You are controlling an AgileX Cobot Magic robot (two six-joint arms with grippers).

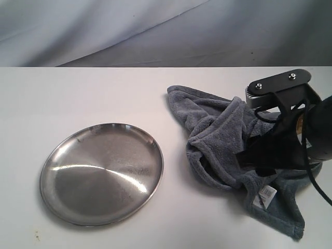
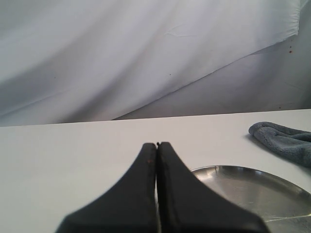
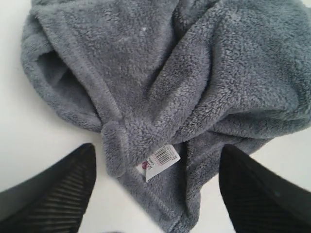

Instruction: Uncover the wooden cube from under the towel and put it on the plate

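Exterior view showed the white worktop (image 1: 78, 98) with the plate (image 1: 101, 174) lying bare toward its front-left corner, shiny and flat. Well apart from it, toward the right edge, the towel (image 1: 223, 140) sat bunched in a rumpled heap, with one corner trailing toward the front edge. My right arm (image 1: 311, 129) hung over the right half of that heap.

From my right wrist, my right gripper (image 3: 156, 147) stood spread wide just above the cloth. One finger (image 3: 53, 194) was on either side of the hemmed fold and the small white care label (image 3: 163, 160), and neither pinched anything. My left gripper (image 2: 157, 145) had its fingers pressed together on nothing. It was held well above the worktop, with the plate's rim just beyond and a fold of towel further off.

The wooden cube showed in no view. I could not tell whether it lay beneath the heap.
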